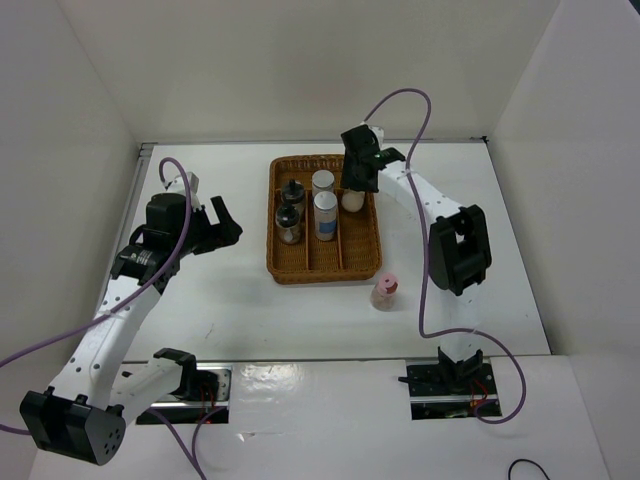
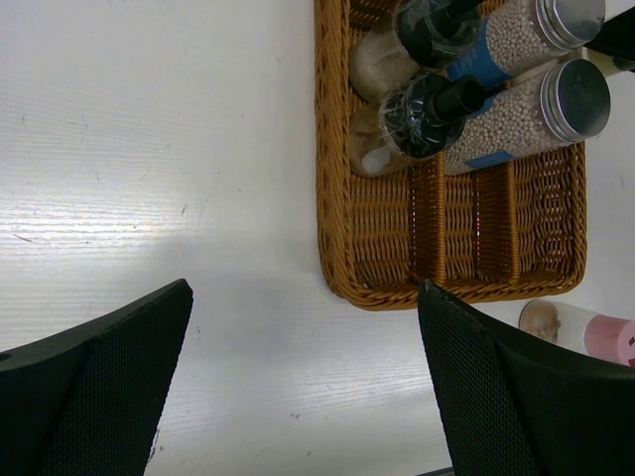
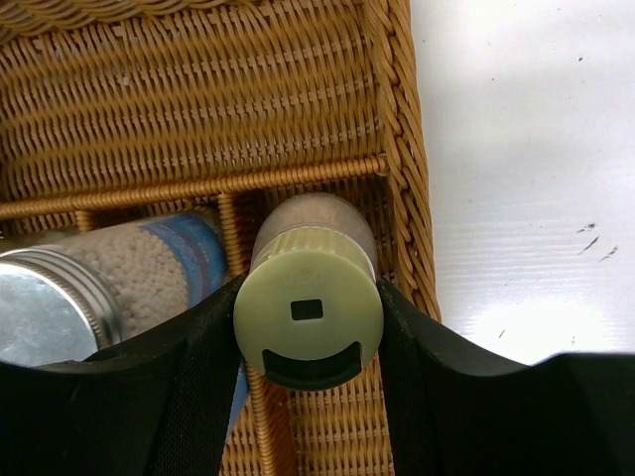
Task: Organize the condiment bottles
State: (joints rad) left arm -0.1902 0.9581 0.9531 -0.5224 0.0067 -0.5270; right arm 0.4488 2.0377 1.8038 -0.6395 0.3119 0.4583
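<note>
My right gripper (image 1: 357, 178) is shut on the yellow-capped bottle (image 3: 309, 312), its fingers (image 3: 189, 387) pressed against both sides of the cap. The bottle stands upright in the right-hand compartment at the far end of the wicker tray (image 1: 370, 262); whether it touches the tray floor I cannot tell. Two dark-capped shakers (image 1: 290, 210) stand in the left compartment. Two white cylinders (image 1: 325, 200) with grey tops stand in the middle one. A pink-capped bottle (image 1: 384, 292) stands on the table just off the tray's near right corner. My left gripper (image 1: 226, 226) hangs open left of the tray, nothing between its fingers (image 2: 516, 397).
White walls enclose the table on the left, back and right. The near halves of the tray (image 2: 446, 268) compartments hold nothing. In the left wrist view the pink-capped bottle (image 2: 585, 332) sits just beyond the tray's corner.
</note>
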